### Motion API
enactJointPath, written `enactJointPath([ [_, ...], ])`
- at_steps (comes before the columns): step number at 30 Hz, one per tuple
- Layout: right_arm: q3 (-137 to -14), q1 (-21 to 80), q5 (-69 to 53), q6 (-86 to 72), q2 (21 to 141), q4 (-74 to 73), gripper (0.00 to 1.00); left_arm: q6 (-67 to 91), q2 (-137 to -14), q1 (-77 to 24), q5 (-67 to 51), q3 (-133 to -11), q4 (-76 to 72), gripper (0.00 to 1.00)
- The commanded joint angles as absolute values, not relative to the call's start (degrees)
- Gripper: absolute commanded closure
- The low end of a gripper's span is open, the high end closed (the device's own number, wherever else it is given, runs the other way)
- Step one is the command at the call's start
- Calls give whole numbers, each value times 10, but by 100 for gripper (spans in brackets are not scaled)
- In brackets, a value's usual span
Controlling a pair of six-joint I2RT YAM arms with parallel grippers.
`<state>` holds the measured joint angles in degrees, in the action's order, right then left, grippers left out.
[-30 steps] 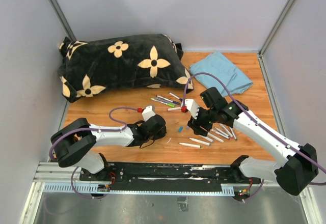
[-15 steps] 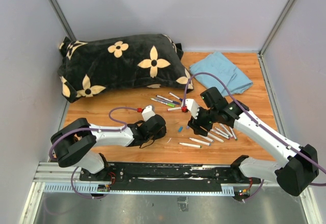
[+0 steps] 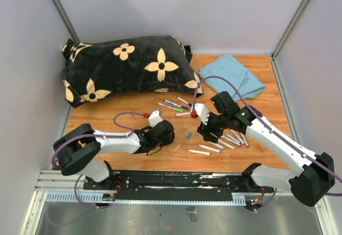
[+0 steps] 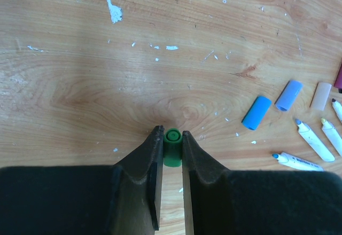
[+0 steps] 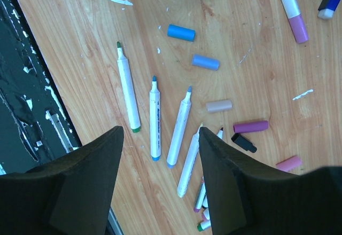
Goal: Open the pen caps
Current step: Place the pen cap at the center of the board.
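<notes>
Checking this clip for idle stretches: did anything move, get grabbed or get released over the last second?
Nothing visibly changed. The left claw stays closed on the green cap. The right claw stays open above the uncapped pens, holding nothing. The loose caps lie where they were.

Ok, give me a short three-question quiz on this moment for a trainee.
1. True or false: the left end effector is shut on a green cap.
2. In the right wrist view, what lies between the fingers of the open right end effector? A. the pillow B. uncapped white pens C. the blue cloth
3. Fill in: in the left wrist view, the two loose caps lying side by side on the table are both ___.
Key: 1 true; 2 B; 3 blue.
</notes>
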<state>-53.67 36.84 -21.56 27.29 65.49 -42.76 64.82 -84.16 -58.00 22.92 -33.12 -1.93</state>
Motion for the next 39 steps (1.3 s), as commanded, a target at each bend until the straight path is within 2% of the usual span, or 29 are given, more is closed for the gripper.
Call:
enactJointPath([
  [1, -529, 348, -228, 281, 645, -441, 40, 648, -834, -585, 255, -345, 4, 80],
  [19, -528, 348, -233, 282, 640, -441, 40, 649, -824, -585, 263, -351, 17, 71],
  [32, -528, 347, -234, 282, 639, -441, 39, 642, -799, -585, 266, -358, 29, 57],
  [37, -528, 347, -235, 282, 638, -442, 39, 639, -782, -585, 265, -358, 32, 45],
  [39, -528, 346, -235, 282, 638, -442, 39, 637, -776, -585, 263, -358, 32, 43],
])
